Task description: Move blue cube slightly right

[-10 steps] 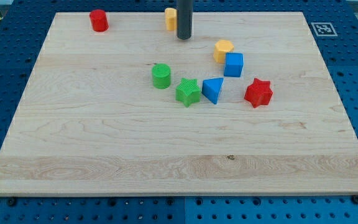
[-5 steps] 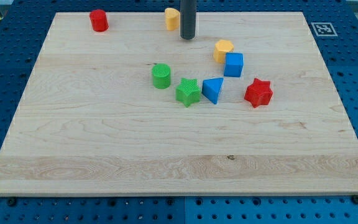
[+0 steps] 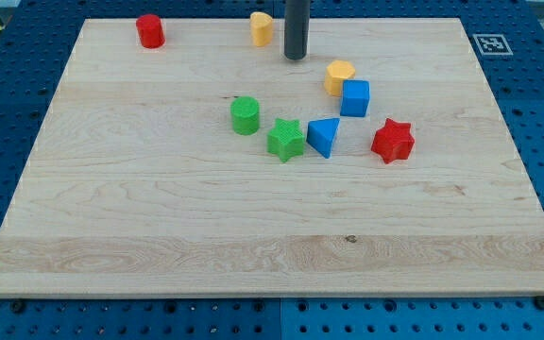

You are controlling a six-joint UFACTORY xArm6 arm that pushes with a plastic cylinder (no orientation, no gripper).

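Note:
The blue cube (image 3: 354,98) sits right of the board's middle, toward the view's top. A yellow block (image 3: 339,76) touches its upper left corner. My tip (image 3: 296,57) is the lower end of the dark rod; it rests on the board up and to the left of the blue cube, apart from it, with the yellow block between them. A blue triangular block (image 3: 324,136) lies just below and left of the cube. A red star (image 3: 392,141) lies below and right of it.
A green star (image 3: 285,140) and a green cylinder (image 3: 245,115) lie left of the blue triangle. A second yellow block (image 3: 262,28) sits just left of the rod near the top edge. A red cylinder (image 3: 150,31) stands at the top left. A marker tag (image 3: 490,43) sits at the top right corner.
My tip has slid a little to the right, from beside the top yellow block toward the yellow block by the blue cube. No block has moved.

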